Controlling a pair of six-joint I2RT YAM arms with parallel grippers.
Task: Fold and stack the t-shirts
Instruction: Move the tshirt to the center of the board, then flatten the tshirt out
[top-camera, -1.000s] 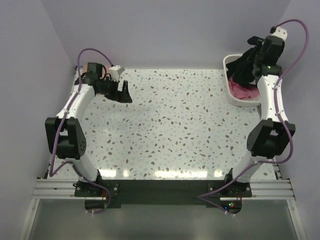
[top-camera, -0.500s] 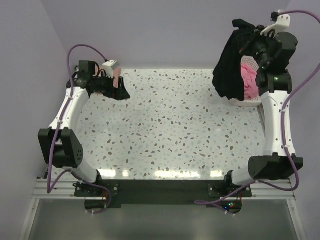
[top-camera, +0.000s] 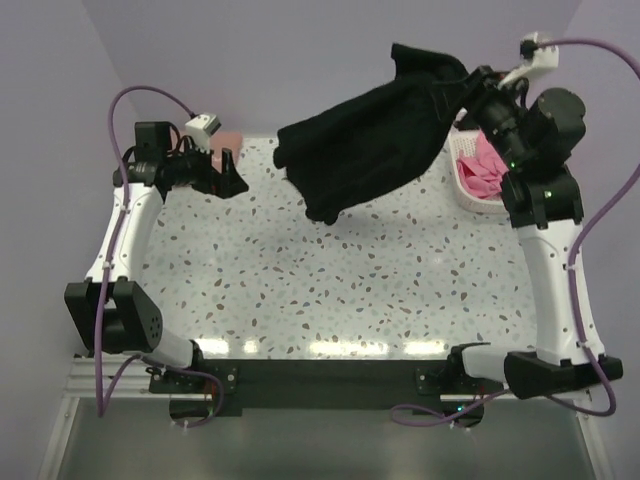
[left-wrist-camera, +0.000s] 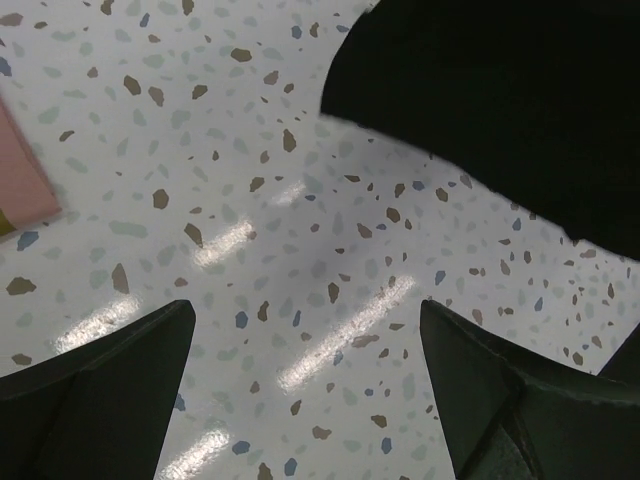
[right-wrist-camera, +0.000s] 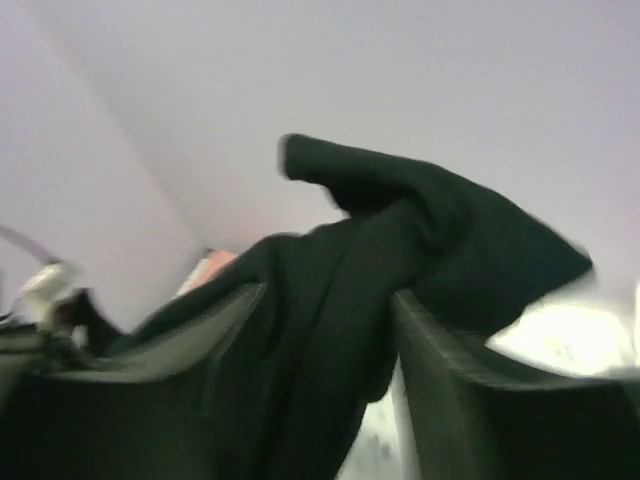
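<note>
Black t-shirt (top-camera: 360, 160) midair, blurred, shrouding right claw (right-wrist-camera: 320, 370), basket (top-camera: 463, 187) half-hidden

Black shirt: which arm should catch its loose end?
Probably left: the left gripper is open, empty, near the free end of the black shirt; the right gripper is at its other end.

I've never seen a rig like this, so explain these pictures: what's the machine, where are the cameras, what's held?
These are two robot arms bolted to a speckled table. One picture looks down from above; the other two come from a camera on each wrist. The left gripper is open and empty, over the table near a pink cloth. The right gripper is raised, a black t-shirt trailing from its fingers through the air; whether it is pinched tight I cannot tell. A bright pink shirt lies in the white basket at the far right.
</note>
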